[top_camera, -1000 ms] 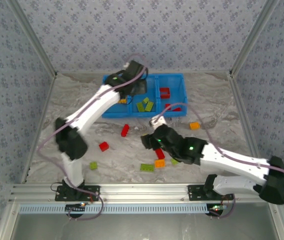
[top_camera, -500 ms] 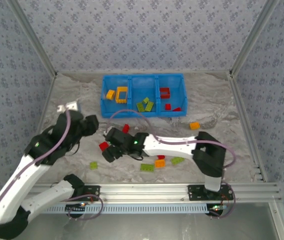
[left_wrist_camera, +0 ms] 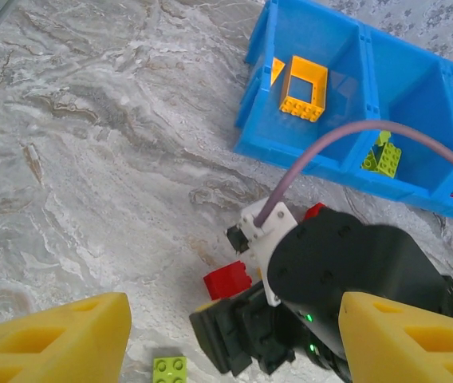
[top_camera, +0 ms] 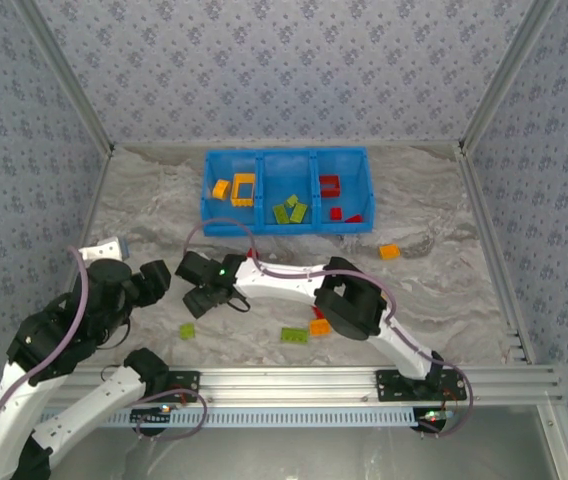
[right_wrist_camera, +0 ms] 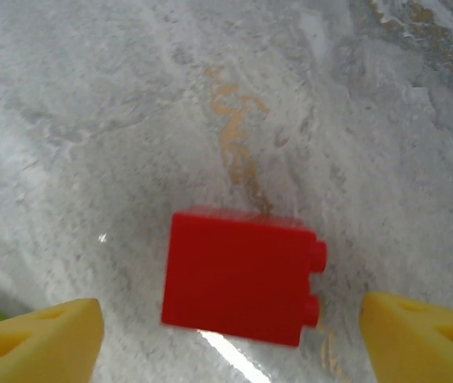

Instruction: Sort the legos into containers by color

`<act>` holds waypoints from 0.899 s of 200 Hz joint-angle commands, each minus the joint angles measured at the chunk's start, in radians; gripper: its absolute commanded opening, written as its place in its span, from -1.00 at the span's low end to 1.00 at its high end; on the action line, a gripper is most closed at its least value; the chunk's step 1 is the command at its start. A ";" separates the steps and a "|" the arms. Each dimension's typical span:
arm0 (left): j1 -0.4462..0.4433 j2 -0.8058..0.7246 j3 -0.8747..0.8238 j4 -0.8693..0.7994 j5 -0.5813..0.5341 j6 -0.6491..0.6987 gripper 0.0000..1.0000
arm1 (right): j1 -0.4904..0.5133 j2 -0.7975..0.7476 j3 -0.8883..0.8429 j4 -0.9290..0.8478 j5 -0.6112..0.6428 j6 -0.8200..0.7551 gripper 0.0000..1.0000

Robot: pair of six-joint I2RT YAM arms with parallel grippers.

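A red lego (right_wrist_camera: 242,275) lies on its side on the marbled table, studs pointing right, between the spread yellow fingers of my right gripper (right_wrist_camera: 230,339), which is open and hovers over it without touching. In the top view that right gripper (top_camera: 204,296) sits left of centre. My left gripper (top_camera: 159,280) hangs open and empty just left of it; from its wrist I see the same red lego (left_wrist_camera: 228,281) beside the right arm's black wrist (left_wrist_camera: 338,263). The blue container (top_camera: 207,190) holds orange-yellow pieces on the left, green in the middle and red on the right.
Loose legos lie on the table: a green one (top_camera: 186,330) near the left gripper, a green (top_camera: 292,335) and an orange one (top_camera: 319,326) at front centre, and an orange one (top_camera: 390,251) to the right. The right arm (top_camera: 294,280) stretches across the middle.
The left arm swung back from the container to the near left, leaving an orange-yellow frame in the left compartment. The right arm swept left until its gripper was over the red lego.
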 commanded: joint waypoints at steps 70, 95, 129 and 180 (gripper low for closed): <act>0.003 0.011 -0.017 0.010 0.031 -0.013 0.40 | -0.028 0.054 0.100 -0.082 -0.002 0.002 -0.17; 0.003 0.047 -0.039 0.159 0.228 0.063 0.41 | -0.039 -0.108 -0.036 -0.021 0.052 0.010 -0.25; -0.042 0.161 -0.012 0.303 0.354 0.084 0.40 | -0.094 -0.417 -0.276 -0.003 0.137 0.035 -0.27; -0.235 0.413 0.038 0.535 0.303 0.103 0.39 | -0.372 -0.792 -0.581 -0.016 0.186 0.068 -0.26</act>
